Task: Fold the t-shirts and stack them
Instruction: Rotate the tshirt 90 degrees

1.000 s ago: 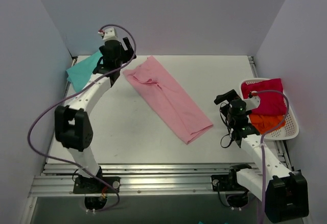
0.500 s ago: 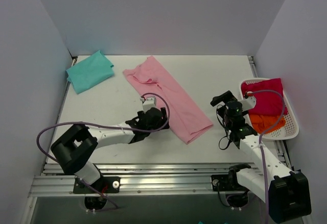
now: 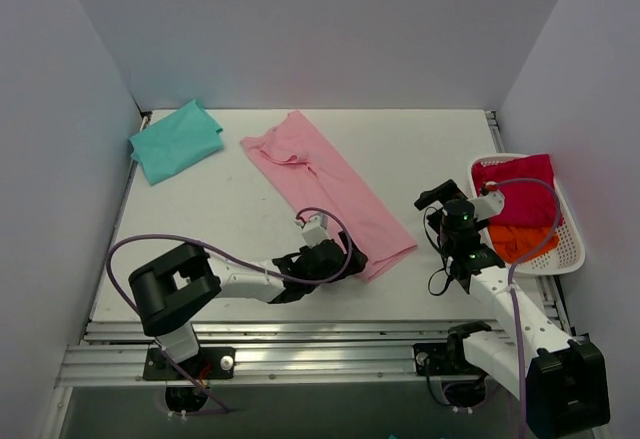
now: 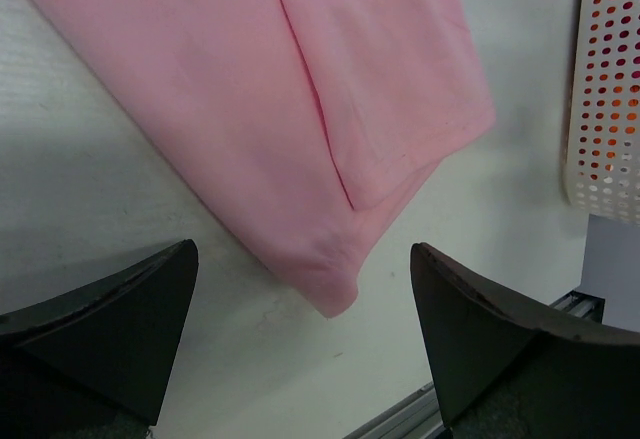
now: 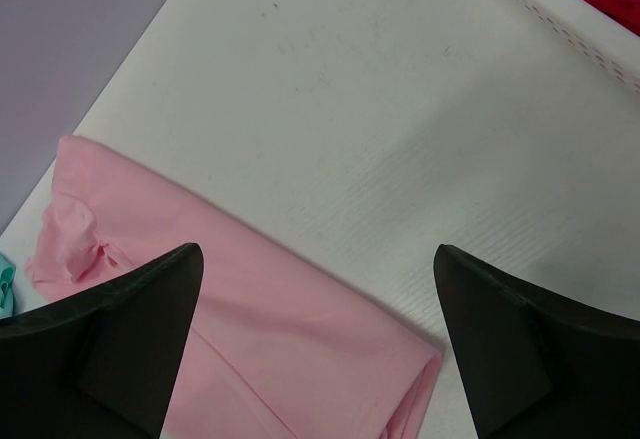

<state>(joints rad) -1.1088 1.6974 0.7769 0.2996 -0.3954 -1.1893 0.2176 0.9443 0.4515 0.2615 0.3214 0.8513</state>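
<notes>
White desk (image 3: 420,149) fills most of your top view, walled in by pale panels on three sides. Across its middle lies the pale pink t-shirt (image 3: 325,189), the largest thing on it. It is folded lengthwise into a long strip and runs on a diagonal from upper left of centre down to lower right of centre. The bunched neck end is at the upper left and the hem end at the lower right. At the right edge of the frame you have a white perforated basket (image 3: 572,249) holding a red cloth (image 3: 520,199) with an orange cloth (image 3: 522,241) below it. The teal t-shirt (image 3: 175,141) lies folded in the upper left corner of the desk, well apart from the pink one.

Your left end effector (image 3: 352,259) sits low over the desk, just beside the hem end of the pink shirt. In the left wrist view its fingers (image 4: 120,319) stand wide apart and released, with the hem corner between them, not gripped. The rounded hem corner and a lengthwise fold line show ahead of them. You cannot tell whether they touch the cloth.

Your right end effector (image 3: 435,217) hangs between the pink shirt and the basket. In the right wrist view its fingers (image 5: 110,329) are also spread and released, holding nothing, with the pink strip and bare desk beneath.
</notes>
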